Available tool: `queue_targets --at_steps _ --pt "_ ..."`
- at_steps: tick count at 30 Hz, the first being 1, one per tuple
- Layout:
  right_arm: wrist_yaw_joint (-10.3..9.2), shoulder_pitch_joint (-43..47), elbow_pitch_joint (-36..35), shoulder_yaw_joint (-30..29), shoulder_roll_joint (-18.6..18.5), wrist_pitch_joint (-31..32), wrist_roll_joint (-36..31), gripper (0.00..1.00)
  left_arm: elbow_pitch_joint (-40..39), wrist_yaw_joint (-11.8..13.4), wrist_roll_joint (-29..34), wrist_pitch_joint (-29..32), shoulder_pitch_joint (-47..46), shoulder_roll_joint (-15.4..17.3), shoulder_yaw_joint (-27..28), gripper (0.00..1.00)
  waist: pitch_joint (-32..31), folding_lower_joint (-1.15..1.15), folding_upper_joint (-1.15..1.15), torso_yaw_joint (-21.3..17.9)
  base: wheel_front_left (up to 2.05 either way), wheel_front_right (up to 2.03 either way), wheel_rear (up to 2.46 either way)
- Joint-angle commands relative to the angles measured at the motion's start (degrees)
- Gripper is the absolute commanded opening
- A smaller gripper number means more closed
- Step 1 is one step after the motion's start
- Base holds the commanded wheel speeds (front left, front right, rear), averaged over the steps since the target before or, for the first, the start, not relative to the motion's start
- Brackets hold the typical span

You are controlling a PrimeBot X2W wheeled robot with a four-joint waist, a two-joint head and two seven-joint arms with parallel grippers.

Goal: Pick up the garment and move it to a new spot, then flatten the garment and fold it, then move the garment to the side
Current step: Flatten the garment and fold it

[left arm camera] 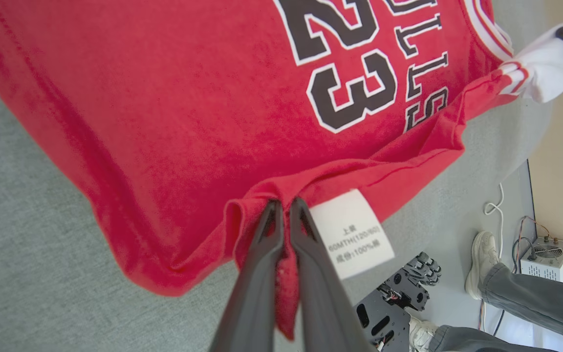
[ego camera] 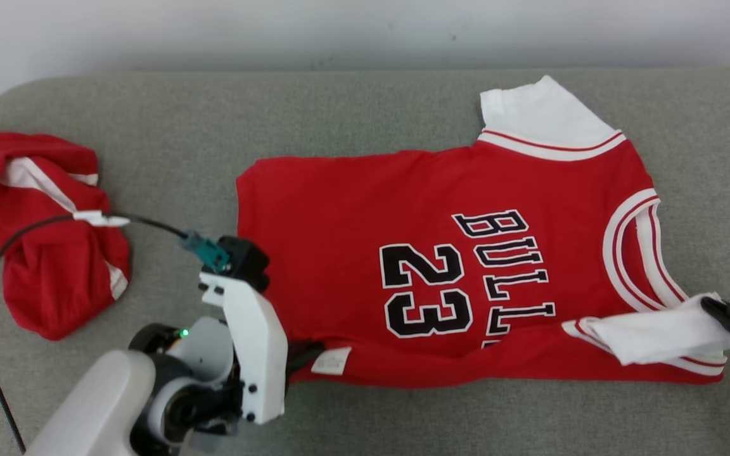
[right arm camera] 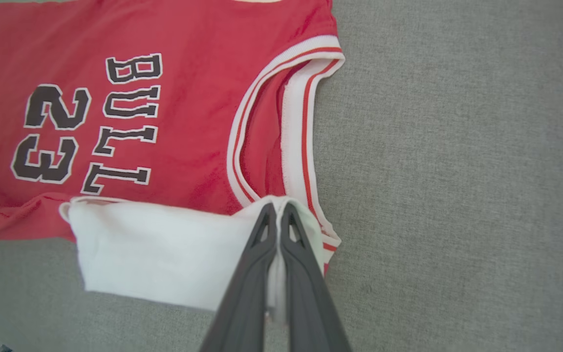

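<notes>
Grey cloth covers the table [ego camera: 149, 114], with a pale wall behind it. Across the middle lies the garment [ego camera: 352, 209], a red jersey printed with a black number and lettering, mostly flat, neck toward the robot's right. Its near edge is drawn up into a low ridge between the two arms.

The left pincer [left arm camera: 284, 203] is clamped tight on the near hem corner, just beside the white care label [left arm camera: 355, 234]; a fold of red cloth is bunched between its fingers. The right pincer [right arm camera: 275, 208] is likewise closed, gripping the near white sleeve [right arm camera: 164, 244] close to the striped armhole trim. The far sleeve [ego camera: 536, 111] lies loose on the table.

This jersey looks light, limp and fairly grippy knit. It will sag and drape wherever it is unsupported, and a pinch through one layer would probably let the layer beneath drop away. Hem corner and shoulder seam are sound holds, since seams resist stretching. From the wrist views I cannot be sure whether both layers are caught.

A second red piece of clothing [ego camera: 42, 253] sits crumpled well apart at the robot's left.
</notes>
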Motion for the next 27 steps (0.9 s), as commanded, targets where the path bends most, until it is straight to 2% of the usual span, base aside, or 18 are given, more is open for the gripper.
queue_targets --at_steps 1,8,15,16,17,18,19,20,27 --pt "-0.14 -1.24 0.45 0.44 -0.41 0.13 -0.32 0.00 0.44 0.40 -0.55 0.60 -1.16 -0.16 0.30 0.00 1.28 -0.01 0.00 0.09 0.00 0.00 0.00" --pt "-0.14 -7.24 3.38 5.11 -1.37 -0.82 -0.45 0.00 3.17 1.14 0.32 3.19 -6.81 -1.23 -0.43 0.00 3.67 -0.01 0.00 0.08 0.00 0.00 0.00" --pt "-0.14 -10.22 4.76 10.20 -3.69 -6.52 0.47 0.00 4.95 1.19 1.46 3.61 -8.69 -0.02 -0.36 0.02 3.74 -0.01 0.00 0.07 0.00 0.00 0.00" --pt "-0.14 -10.56 5.20 10.74 -3.89 -7.49 0.51 0.00 5.13 1.31 1.51 3.14 -8.81 0.02 -0.16 0.16 3.64 -0.01 0.00 0.07 0.00 0.00 0.00" --pt "-0.14 -10.88 5.58 11.39 -4.16 -8.64 0.37 0.00 5.33 1.43 1.48 2.77 -8.85 0.00 0.03 0.60 3.50 -0.01 0.00 0.08 0.00 0.00 0.00" --pt "-0.14 -11.17 6.09 11.99 -4.31 -9.77 0.26 0.12 5.58 1.37 1.72 2.43 -8.83 0.02 0.05 1.00 3.34 -0.01 0.00 0.10 0.00 0.00 0.00" --pt "-0.14 -11.38 6.69 12.42 -4.29 -10.68 0.28 0.51 5.88 1.24 1.74 2.21 -8.64 0.03 -0.02 1.00 3.15 -0.01 0.00 0.12 0.00 0.00 0.00" --pt "-0.14 -11.57 7.12 13.01 -4.24 -11.69 0.45 1.00 6.11 0.98 1.73 1.96 -8.24 0.02 -0.11 1.00 2.84 -0.01 0.00 0.14 0.00 0.00 0.00" --pt "-0.14 -10.36 8.80 13.63 -4.45 -21.79 0.92 1.00 5.09 0.49 4.48 -6.38 -5.06 1.13 2.07 1.00 -0.61 -0.01 0.00 -0.08 0.00 0.00 0.00"
